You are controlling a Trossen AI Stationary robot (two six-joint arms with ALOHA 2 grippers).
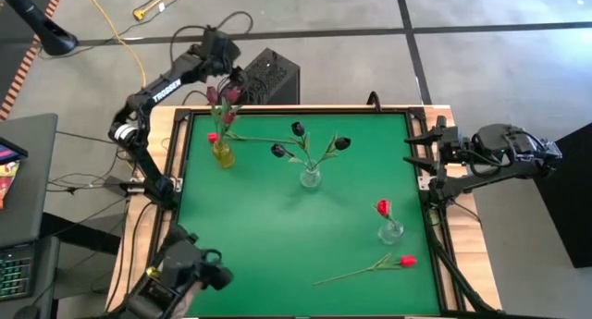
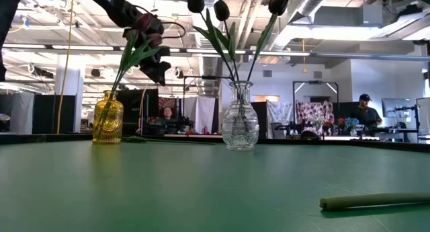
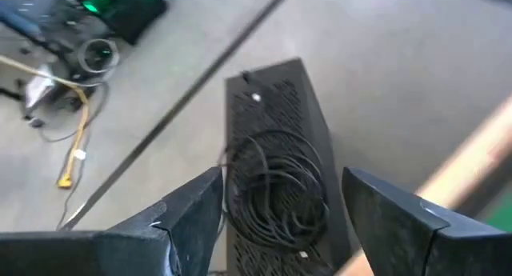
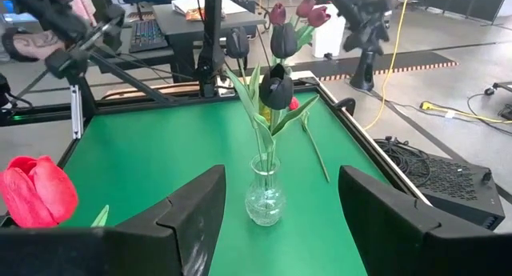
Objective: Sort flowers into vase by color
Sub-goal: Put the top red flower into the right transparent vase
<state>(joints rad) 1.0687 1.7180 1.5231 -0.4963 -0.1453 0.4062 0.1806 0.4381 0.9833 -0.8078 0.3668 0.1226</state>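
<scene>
Left hand [image 1: 225, 67]: released, empty, above the yellow vase [image 1: 222, 153] at the bench's far-left corner. Right hand [image 1: 418, 155]: released, at the right edge. Pink and dark tulips vased. Step: red. Next: lift the loose red tulip [image 1: 405, 261] by the yellow vase into the small vase [image 1: 391, 232].

A green-topped table [image 1: 277, 226] fills the frame's middle. On it stand a yellow vase [image 1: 222, 153] at upper left, a clear vase [image 1: 311, 177] centrally, another clear vase [image 1: 391, 232] lower right; a red tulip [image 1: 370, 266] lies along the bottom edge.
</scene>
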